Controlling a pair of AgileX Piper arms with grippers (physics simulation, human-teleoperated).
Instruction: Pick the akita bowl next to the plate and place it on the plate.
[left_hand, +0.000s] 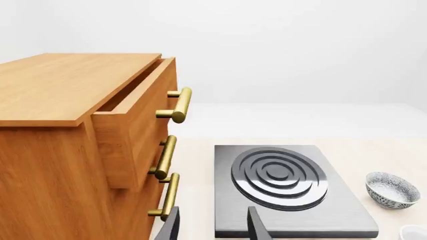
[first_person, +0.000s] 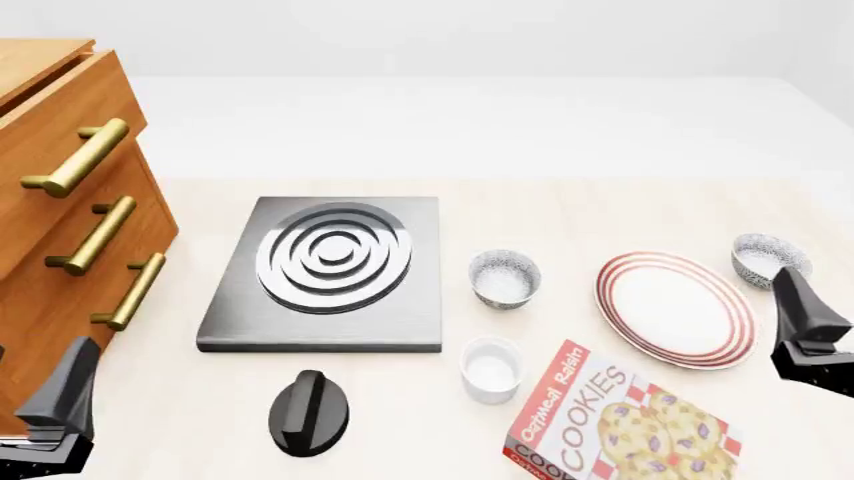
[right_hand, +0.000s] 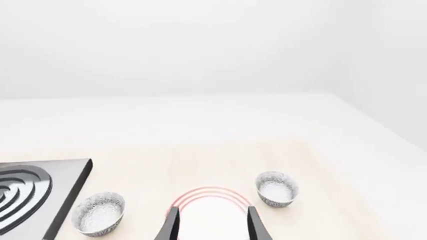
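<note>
Speckled grey akita bowl (first_person: 765, 258) just right of red-ringed plate (first_person: 675, 308); "Oatmeal Raisin COOKIES" box (first_person: 622, 423) at bottom; both tools spread, empty.

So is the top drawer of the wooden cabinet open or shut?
Open: the top drawer juts out from the cabinet, showing a gap behind its front.

L tool low at near edge & R tool at right beside plate, jaws apart, empty.
</note>
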